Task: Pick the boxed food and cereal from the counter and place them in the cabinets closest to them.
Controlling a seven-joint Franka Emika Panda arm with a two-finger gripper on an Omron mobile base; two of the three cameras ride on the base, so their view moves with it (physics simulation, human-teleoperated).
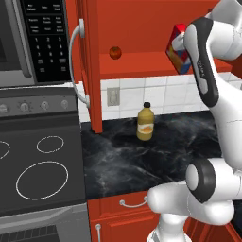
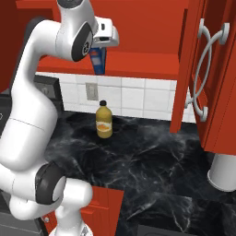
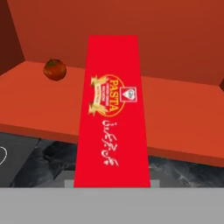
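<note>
I hold the boxed food, a red pasta box (image 3: 111,113), tilted at the front edge of the open red wall cabinet's shelf (image 3: 183,109). The same box (image 1: 176,47) hangs at the upper right of the left base view, partly behind my arm. Its blue side (image 2: 98,62) hangs under my hand in the right base view. My gripper (image 2: 100,46) is shut on the box; the fingertips are hidden by it. Below lies the black marbled counter (image 1: 142,160).
A tomato (image 3: 54,69) sits on the cabinet shelf left of the box. An orange-labelled bottle (image 1: 145,122) stands on the counter by the tiled wall. The cabinet doors (image 1: 87,66) (image 2: 212,78) stand open. The stovetop (image 1: 40,170) lies left; a white cylinder (image 2: 223,173) stands right.
</note>
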